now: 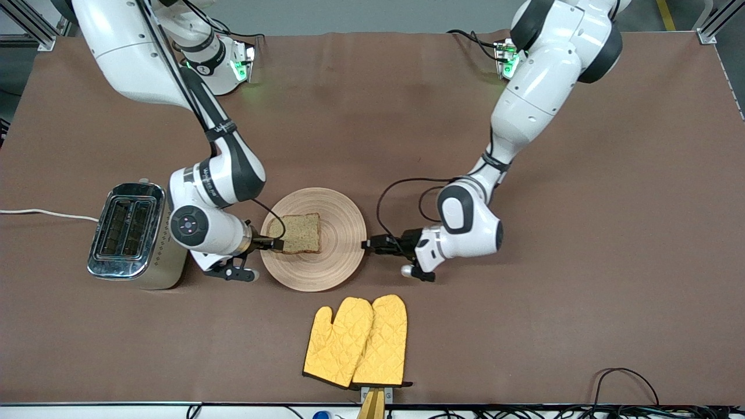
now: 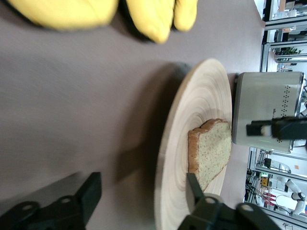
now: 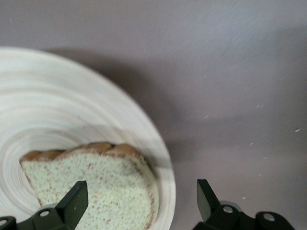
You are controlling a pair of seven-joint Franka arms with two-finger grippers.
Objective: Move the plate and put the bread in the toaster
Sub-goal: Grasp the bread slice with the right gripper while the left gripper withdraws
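While the bread [image 1: 298,233] is lying on the plate [image 1: 337,256] at frame centre, the right gripper [image 1: 275,241] is straddling its toaster-side edge, fingers spread wide, gripping nothing. The left gripper [image 1: 372,244] is sitting open at the plate's rim, empty; the toaster [image 1: 131,235] is standing at centre-left, beside the right arm.

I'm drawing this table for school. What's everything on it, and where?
plate: one, pale wood, mid table.
bread: one slice, brown, on the plate, at the side toward the toaster.
toaster: one, cream and chrome, toward the right arm's end, beside the plate.
oven mitts: two, yellow, nearer the camera than the plate.
right end effector: open, at the bread's edge on the plate.
left end effector: open, at the plate's rim on the side toward the left arm's end.
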